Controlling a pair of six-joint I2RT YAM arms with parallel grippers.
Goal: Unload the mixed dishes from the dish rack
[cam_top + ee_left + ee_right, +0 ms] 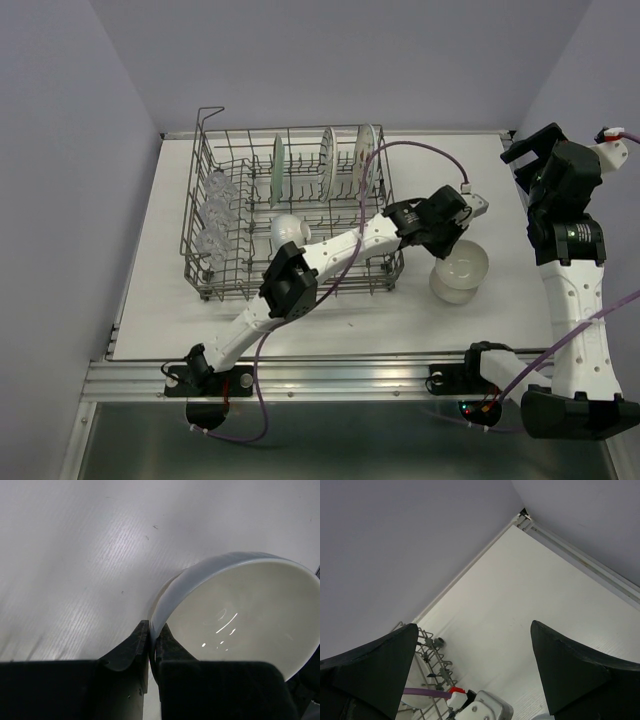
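Observation:
The grey wire dish rack (215, 270) stands on the left half of the table. It holds a pale green plate (277, 170), two white plates (327, 160) on edge, clear glasses (213, 215) along its left side and a white bowl (288, 229). My left gripper (447, 243) reaches past the rack's right end. It is shut on the rim of a white bowl (250, 605), also seen from above (462, 268), upright and low over the table. The edge of a second white bowl (162, 587) seems to show right under it. My right gripper (475, 630) is open, empty and raised at the far right (527, 148).
The white table (440, 190) ends at a metal rail at the near edge (350, 375). Purple walls close in the back and sides. My left arm (330, 255) lies across the rack's front right corner. The rack's corner (427, 650) shows in the right wrist view.

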